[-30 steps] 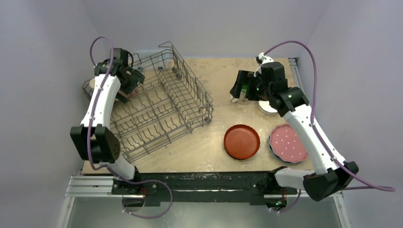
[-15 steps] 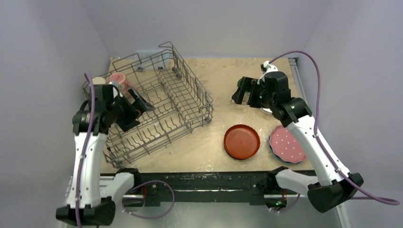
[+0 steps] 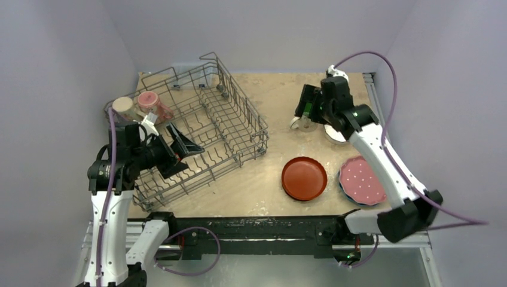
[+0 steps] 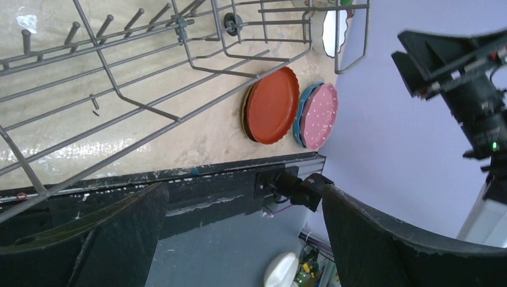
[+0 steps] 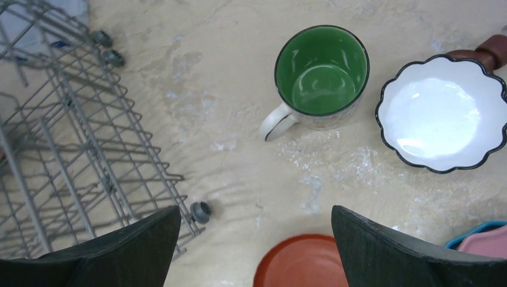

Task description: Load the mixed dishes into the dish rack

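The grey wire dish rack [image 3: 209, 128] stands at the left. A beige mug [image 3: 124, 106] and a pink mug [image 3: 148, 101] sit at its far left corner. My left gripper [image 3: 182, 146] is open and empty over the rack's near left part. My right gripper [image 3: 305, 110] is open and empty above the cream mug with green inside [image 5: 321, 69], which stands upright on the table beside the white fluted bowl [image 5: 442, 113]. The red-orange plate [image 3: 304, 177] lies near the front. The pink white-dotted plate [image 3: 362, 179] lies on the blue plate [image 3: 343, 190].
The rack's wires [image 4: 149, 72] fill the top of the left wrist view, with the table's black front rail [image 4: 197, 191] below. A rack wheel [image 5: 200, 211] sits near my right gripper's left finger. Purple walls close in the table on three sides.
My left arm has drawn back from the rack's far left corner toward the near side, leaving the pink mug there. My right gripper has shifted slightly over the cream mug.
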`<state>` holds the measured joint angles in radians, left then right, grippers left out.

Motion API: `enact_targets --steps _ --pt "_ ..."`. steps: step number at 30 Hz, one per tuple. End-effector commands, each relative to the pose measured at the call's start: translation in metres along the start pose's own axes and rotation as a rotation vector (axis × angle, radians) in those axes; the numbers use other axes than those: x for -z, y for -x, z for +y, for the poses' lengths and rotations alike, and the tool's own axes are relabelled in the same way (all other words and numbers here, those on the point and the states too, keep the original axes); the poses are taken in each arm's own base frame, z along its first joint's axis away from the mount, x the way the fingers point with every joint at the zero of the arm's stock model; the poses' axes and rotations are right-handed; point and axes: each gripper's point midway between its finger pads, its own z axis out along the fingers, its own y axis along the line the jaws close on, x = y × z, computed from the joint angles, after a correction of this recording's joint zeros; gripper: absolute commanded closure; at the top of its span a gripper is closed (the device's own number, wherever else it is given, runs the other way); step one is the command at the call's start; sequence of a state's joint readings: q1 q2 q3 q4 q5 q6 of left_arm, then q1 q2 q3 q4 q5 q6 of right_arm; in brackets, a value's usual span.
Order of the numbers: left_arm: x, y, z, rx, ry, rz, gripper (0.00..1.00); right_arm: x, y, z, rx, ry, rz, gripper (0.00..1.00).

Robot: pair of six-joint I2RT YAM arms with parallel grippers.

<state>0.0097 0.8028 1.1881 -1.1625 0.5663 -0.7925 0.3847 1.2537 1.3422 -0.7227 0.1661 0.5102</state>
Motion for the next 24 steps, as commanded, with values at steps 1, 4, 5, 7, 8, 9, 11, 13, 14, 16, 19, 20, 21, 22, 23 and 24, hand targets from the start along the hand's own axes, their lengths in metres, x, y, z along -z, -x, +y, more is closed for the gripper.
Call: enact_targets --steps 1,4,5,7,8,9,11,13,14,16,19,20,21,22,23,24 --pt "0.025 -0.013 -0.022 -0.04 -0.074 0.014 0.0 -0.031 0.032 -0.007 -0.134 -0.182 -0.019 0.01" --pt "0.033 -0.016 -0.027 -0.043 -0.092 -0.003 0.0 -0.059 0.041 0.002 -0.23 -0.243 0.011 0.01" --pt "0.034 -0.017 -0.028 -0.042 -0.095 -0.005 0.0 -0.069 0.043 0.005 -0.256 -0.26 0.024 0.01" --pt "0.035 -0.017 -0.031 -0.04 -0.103 0.002 0.0 -0.088 0.046 0.01 -0.288 -0.284 0.052 0.01" --pt "0.037 -0.018 -0.033 -0.04 -0.106 0.004 0.0 -0.098 0.047 0.013 -0.292 -0.294 0.062 0.01" --pt "0.039 -0.018 -0.035 -0.043 -0.108 0.004 0.0 -0.108 0.048 0.015 -0.293 -0.304 0.068 0.01" --pt "0.046 -0.018 -0.041 -0.052 -0.12 -0.003 0.0 -0.128 0.05 0.014 -0.296 -0.326 0.082 0.01" --pt "0.055 -0.018 -0.048 -0.07 -0.135 -0.021 0.0 -0.147 0.047 0.013 -0.297 -0.329 0.105 0.01" --pt "0.059 -0.019 -0.051 -0.08 -0.135 -0.029 0.0 -0.159 0.043 0.008 -0.305 -0.342 0.117 0.01" --pt "0.066 -0.018 -0.053 -0.1 -0.127 -0.044 0.0 -0.175 0.036 0.002 -0.31 -0.355 0.133 0.01" --pt "0.072 -0.019 -0.053 -0.115 -0.103 -0.05 0.0 -0.193 0.025 -0.009 -0.314 -0.384 0.15 0.03" --pt "0.073 -0.019 -0.052 -0.115 -0.095 -0.05 0.0 -0.199 0.021 -0.011 -0.311 -0.39 0.16 0.05" --pt "0.073 -0.019 -0.051 -0.112 -0.088 -0.046 0.0 -0.203 0.018 -0.012 -0.308 -0.395 0.17 0.06" --pt "0.073 -0.02 -0.051 -0.11 -0.089 -0.044 0.0 -0.206 0.014 -0.014 -0.305 -0.4 0.178 0.07" --pt "0.073 -0.021 -0.051 -0.107 -0.089 -0.04 0.0 -0.21 0.01 -0.015 -0.302 -0.405 0.187 0.07" --pt "0.072 -0.021 -0.05 -0.103 -0.09 -0.039 0.0 -0.213 0.007 -0.017 -0.3 -0.408 0.191 0.08"
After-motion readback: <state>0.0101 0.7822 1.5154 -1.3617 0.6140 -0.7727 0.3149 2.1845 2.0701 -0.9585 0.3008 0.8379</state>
